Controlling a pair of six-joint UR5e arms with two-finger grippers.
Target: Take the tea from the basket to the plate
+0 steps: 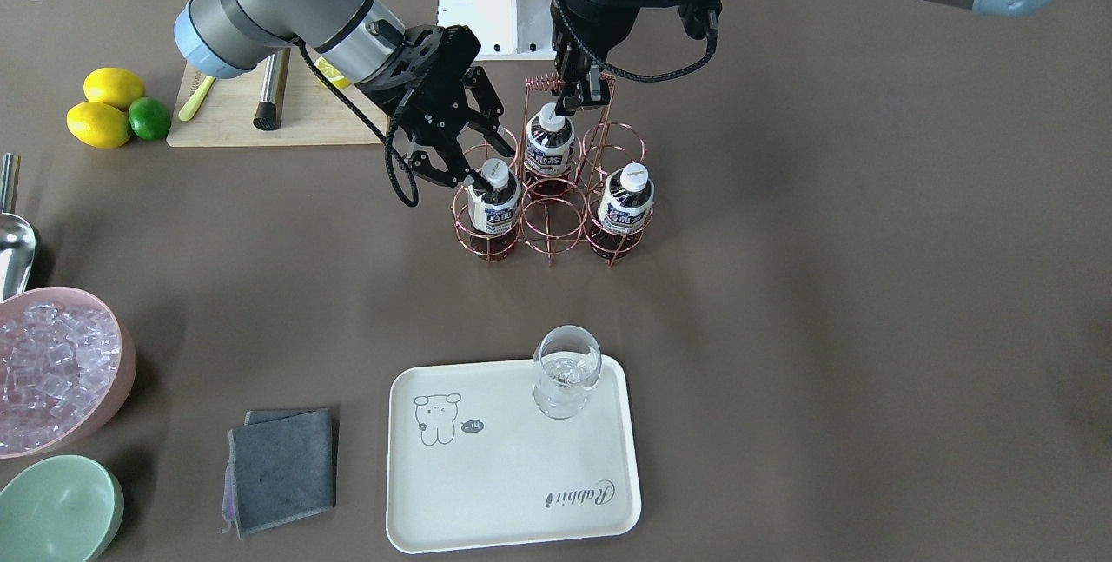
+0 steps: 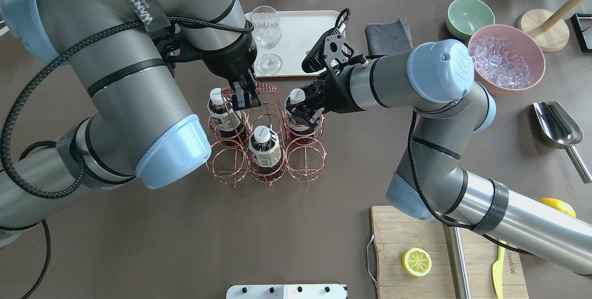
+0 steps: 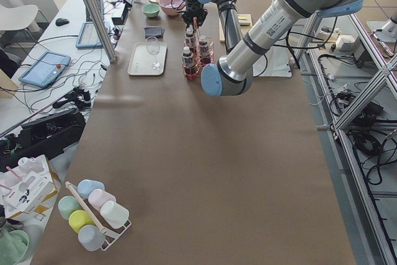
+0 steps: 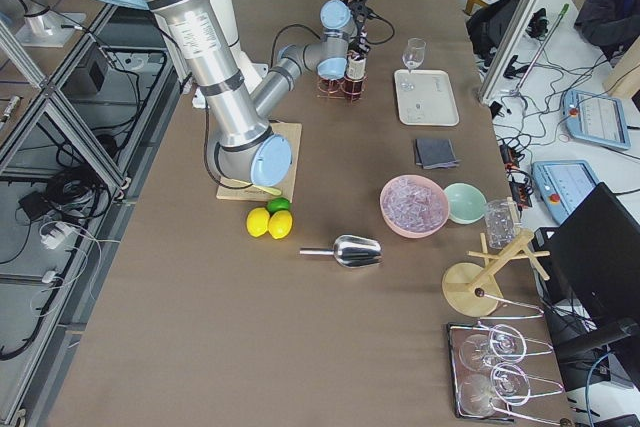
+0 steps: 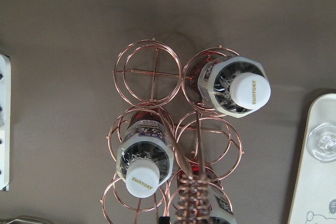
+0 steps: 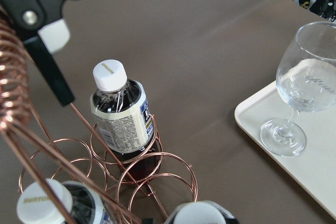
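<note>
Three alike tea bottles stand in the copper wire basket (image 1: 551,236). My right gripper (image 1: 486,173) is open. Its fingers straddle the neck of the tea (image 1: 495,204) in the basket's corner ring, the same tea (image 2: 297,98) seen in the overhead view. I cannot tell whether the fingers touch it. The bottle sits upright in its ring. My left gripper (image 1: 575,100) is shut on the basket's coiled handle (image 2: 259,90), above a second bottle (image 1: 549,145). A third bottle (image 1: 626,197) stands free. The cream plate (image 1: 512,475) lies near the front edge, carrying a wine glass (image 1: 566,371).
A grey cloth (image 1: 282,468) lies beside the plate. A pink bowl of ice (image 1: 52,371), a green bowl (image 1: 56,510) and a metal scoop (image 1: 16,241) sit further out on the robot's right. A cutting board (image 1: 261,123), two lemons (image 1: 100,123) and a lime (image 1: 149,118) lie behind.
</note>
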